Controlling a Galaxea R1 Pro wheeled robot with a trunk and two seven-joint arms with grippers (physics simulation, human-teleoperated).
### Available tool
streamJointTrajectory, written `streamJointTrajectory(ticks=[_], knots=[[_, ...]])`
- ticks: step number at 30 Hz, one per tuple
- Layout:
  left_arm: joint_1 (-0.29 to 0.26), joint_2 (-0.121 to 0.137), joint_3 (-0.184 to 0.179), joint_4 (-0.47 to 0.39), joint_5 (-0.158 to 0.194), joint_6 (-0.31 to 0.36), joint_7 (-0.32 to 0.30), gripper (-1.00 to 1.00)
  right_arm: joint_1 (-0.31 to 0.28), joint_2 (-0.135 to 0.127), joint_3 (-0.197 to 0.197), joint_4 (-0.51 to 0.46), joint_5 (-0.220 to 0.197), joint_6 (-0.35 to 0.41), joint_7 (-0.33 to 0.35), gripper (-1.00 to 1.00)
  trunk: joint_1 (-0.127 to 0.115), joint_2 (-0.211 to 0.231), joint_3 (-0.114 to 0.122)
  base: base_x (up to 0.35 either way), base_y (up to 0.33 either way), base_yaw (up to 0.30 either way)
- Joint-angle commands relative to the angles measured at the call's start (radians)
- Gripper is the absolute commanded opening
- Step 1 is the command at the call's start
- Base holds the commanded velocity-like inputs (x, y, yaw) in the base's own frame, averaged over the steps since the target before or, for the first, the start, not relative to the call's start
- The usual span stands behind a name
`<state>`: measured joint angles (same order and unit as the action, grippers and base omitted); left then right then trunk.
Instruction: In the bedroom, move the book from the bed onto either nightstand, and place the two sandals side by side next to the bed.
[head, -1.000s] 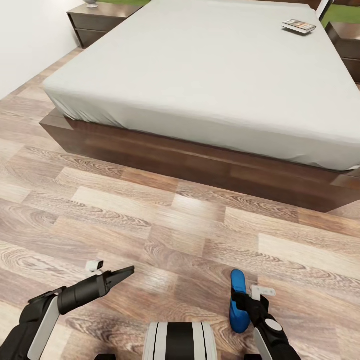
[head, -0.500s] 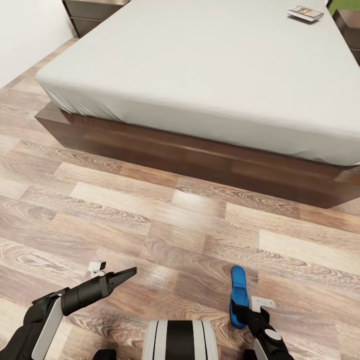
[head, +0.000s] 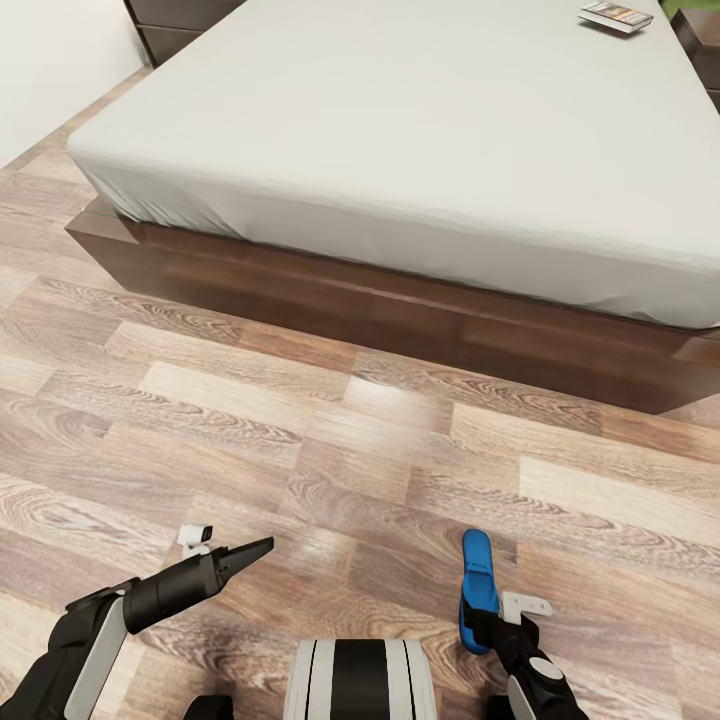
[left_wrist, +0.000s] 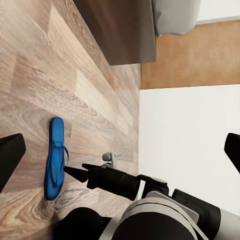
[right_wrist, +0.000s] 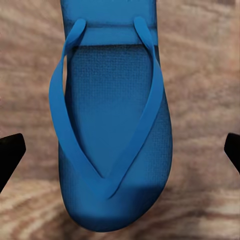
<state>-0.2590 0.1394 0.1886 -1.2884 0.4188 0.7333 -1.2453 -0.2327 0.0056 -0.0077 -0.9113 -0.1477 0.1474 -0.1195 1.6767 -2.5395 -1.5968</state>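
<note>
**Status: right hand above one sandal, book on the far side of the bed**

1. Nearest to me, the right hand (head: 492, 628) sits low over a blue sandal (head: 478, 590) that lies flat on the wood-plank floor (head: 300, 440), straps up. In the right wrist view the sandal (right_wrist: 112, 125) lies between the two black fingertips (right_wrist: 10, 152), which stand wide apart at either side and do not touch it. I read this hand as spread and carrying nothing.

2. The left hand (head: 250, 550) points forward and towards the middle, above bare floor, well apart from the sandal. Its wrist view shows its dark fingertips (left_wrist: 10, 155) far apart at the edges, so this hand is also spread. That view also takes in the sandal (left_wrist: 55, 157) and the right arm beside it.

3. Beyond the floor planks stands the bed (head: 420, 130), light-grey mattress on a dark brown frame.

4. The book (head: 615, 16) lies flat on the mattress near the far right corner.

5. A dark nightstand (head: 175, 25) stands at the far left of the bed.
</note>
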Motion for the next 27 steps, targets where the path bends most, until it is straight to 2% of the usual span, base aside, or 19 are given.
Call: streamJointTrajectory(ticks=[1, 12, 27], knots=[[0.000, 0.000, 0.000, 0.001, 0.004, 0.009, 0.006, 1.00, 0.000, 0.000, -0.001, -0.006, -0.007, 0.012, -0.003, 1.00, 0.000, 0.000, -0.001, 0.000, 0.000, 0.000], [0.000, 0.000, 0.000, 0.001, 0.004, 0.009, 0.018, 1.00, 0.000, 0.000, -0.001, -0.015, -0.006, 0.018, -0.003, 1.00, 0.000, 0.000, -0.001, 0.066, 0.000, 0.000], [0.000, 0.000, 0.000, 0.001, 0.004, 0.009, 0.018, 1.00, 0.000, 0.001, -0.001, -0.012, -0.007, 0.018, -0.002, 1.00, 0.000, 0.000, -0.001, 0.006, 0.000, 0.000]])
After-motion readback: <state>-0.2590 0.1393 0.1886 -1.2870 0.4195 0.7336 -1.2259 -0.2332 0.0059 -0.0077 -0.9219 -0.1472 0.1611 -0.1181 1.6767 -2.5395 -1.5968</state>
